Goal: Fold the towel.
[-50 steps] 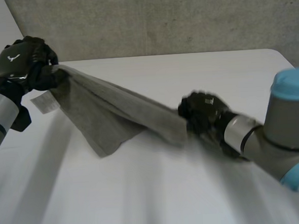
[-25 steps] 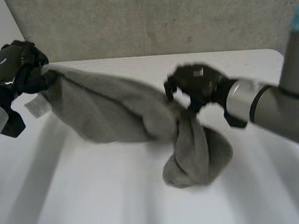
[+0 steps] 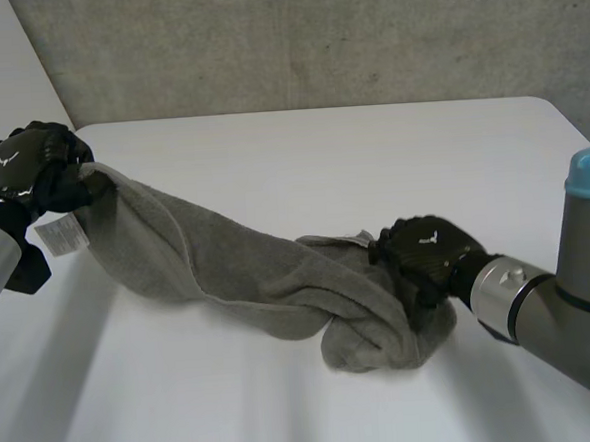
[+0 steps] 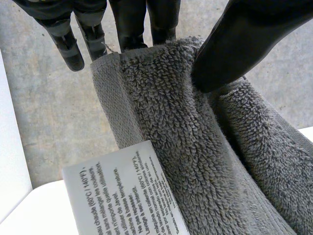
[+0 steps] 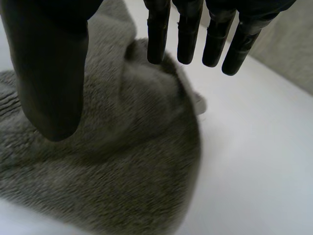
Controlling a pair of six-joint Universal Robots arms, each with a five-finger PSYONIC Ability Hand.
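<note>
A grey terry-cloth towel point(image 3: 238, 270) stretches across the white surface point(image 3: 322, 169). It runs from a raised corner at the robot's left side down to a bunched, rounded heap close to the right arm point(image 3: 546, 311).

The left robot hand point(image 3: 27, 175) holds the raised corner above the left edge of the surface and is closed on it. In the left wrist view the thumb point(image 4: 244, 44) presses into the pile from one side and the fingers point(image 4: 128, 22) stand behind the hemmed edge, so the cloth is pinched between them. A white rectangular care label point(image 3: 60, 233) hangs from the towel just below this grip (it is printed with small lines of text, seen closer in the left wrist view point(image 4: 122, 196)).

From the grip the towel sags away in a long, loosely twisted band. Its lower part rests on the surface, and it ends in the heap, where the cloth is folded over on itself.

The right robot hand point(image 3: 425, 253) sits just beside the heap, on the side toward its own arm. In the right wrist view its fingers point(image 5: 188, 34) hang straight, spread well away from the thumb point(image 5: 49, 73), with the heap lying under the palm, so this hand is open over the cloth. The thumb tip seems to rest on the towel, though I cannot tell for certain whether it touches. A grey concrete wall point(image 3: 314, 39) stands behind the surface.
</note>
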